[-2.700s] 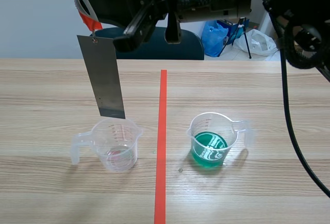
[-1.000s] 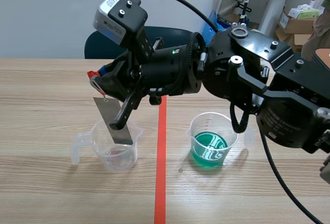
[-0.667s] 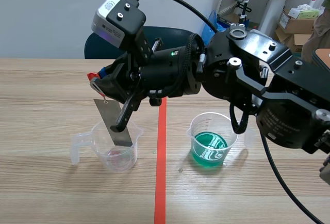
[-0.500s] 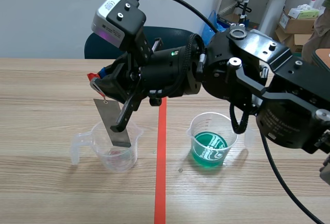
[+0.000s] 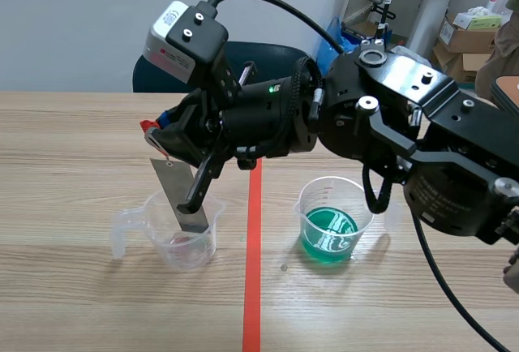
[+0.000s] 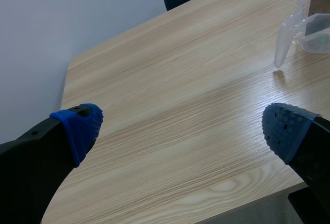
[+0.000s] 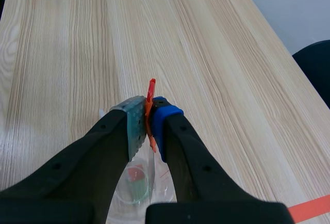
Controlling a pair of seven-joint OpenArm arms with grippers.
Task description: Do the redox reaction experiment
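Observation:
A grey metal strip (image 5: 182, 198) hangs from a red tag (image 5: 151, 127), tilted, with its lower end inside the clear left beaker (image 5: 188, 248). That beaker holds a little pinkish liquid. My right gripper (image 5: 160, 138), on the arm reaching across from the right, is shut on the red tag (image 7: 150, 94), and the beaker (image 7: 136, 178) lies under its fingers. A second clear beaker (image 5: 332, 221) with green liquid stands right of the tape line. My left gripper (image 6: 180, 123) is open over bare table, with the left beaker (image 6: 308, 34) and the strip (image 6: 320, 7) far ahead to its right.
An orange tape line (image 5: 253, 287) runs between the two beakers. A dark chair (image 5: 156, 78) stands behind the table. Cardboard boxes (image 5: 470, 32) sit at the back right. The table's near-left corner and edge lie below my left gripper.
The right arm has come down from high above the table. The strip, which hung with its tip at the beaker's rim, now dips into the left beaker, a little deeper than half a second ago.

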